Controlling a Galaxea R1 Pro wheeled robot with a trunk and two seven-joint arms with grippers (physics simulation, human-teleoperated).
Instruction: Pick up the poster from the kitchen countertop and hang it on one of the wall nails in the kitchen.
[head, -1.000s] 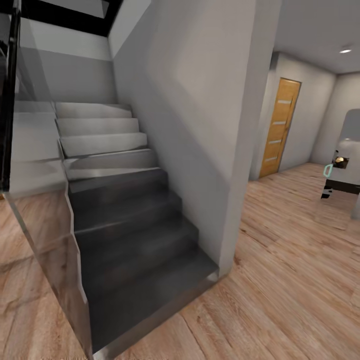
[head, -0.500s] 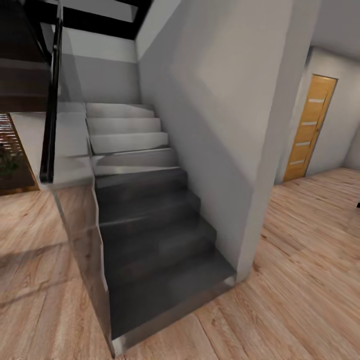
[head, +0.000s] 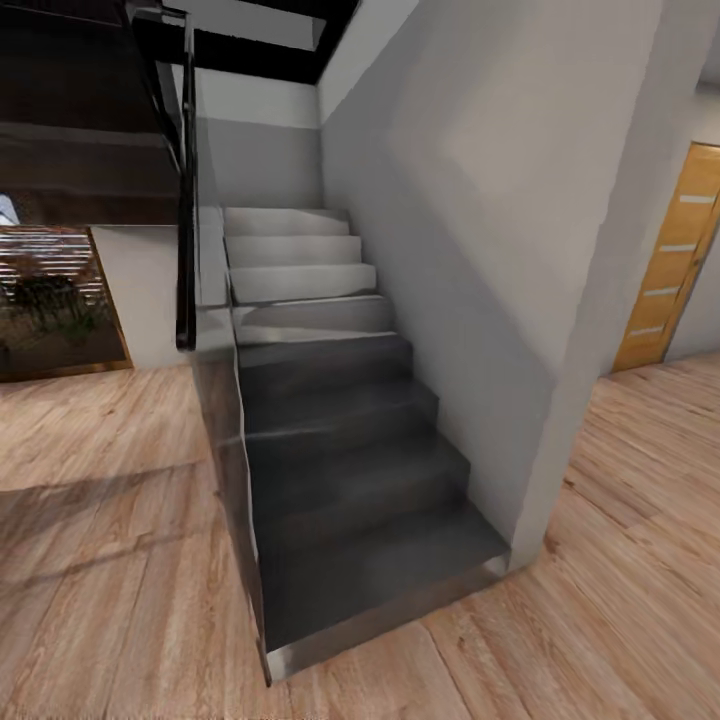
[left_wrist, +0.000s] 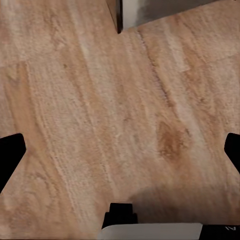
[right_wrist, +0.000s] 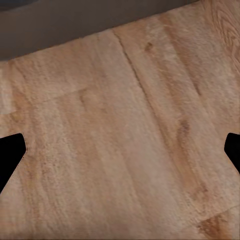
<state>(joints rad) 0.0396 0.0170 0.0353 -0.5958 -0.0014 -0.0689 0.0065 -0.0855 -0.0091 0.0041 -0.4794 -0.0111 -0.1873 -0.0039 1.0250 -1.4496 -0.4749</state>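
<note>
While I'm driving toward kitchen, head cam facing stairs (head: 340, 440), glass rail (head: 215, 400) beside them, wood door (head: 672, 262) off right. Poster, countertop, nails nowhere around yet, so poster's heading and long axis unknown. Left gripper (left_wrist: 120, 152) and right gripper (right_wrist: 120, 152) hanging over floor (left_wrist: 100, 100), jaws spread wide, holding nothing. Tip: be swinging base clear of stair corner, arms tucked.
</note>
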